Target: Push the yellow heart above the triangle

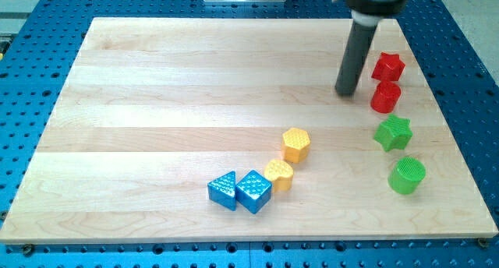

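In the camera view nothing is done yet: my tip (347, 92), a bare rod with no claw, stands near the worktop's (156, 81) top right corner beside the red blocks (386, 82), well apart from the yellow heart (278, 174), which sits near the bottom edge touching the blue cube (253, 192) right of the blue triangle (223, 190).

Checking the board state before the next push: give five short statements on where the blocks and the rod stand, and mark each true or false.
1. My tip touches the yellow heart. False: it stands far off, at the view's upper right, just left of the red blocks.
2. The blue triangle lies left of the blue cube. True.
3. The yellow heart sits beside the blue cube's right side. True.
4. The yellow hexagon lies below the heart. False: it lies above it.
5. The green star is above the green cylinder. True.
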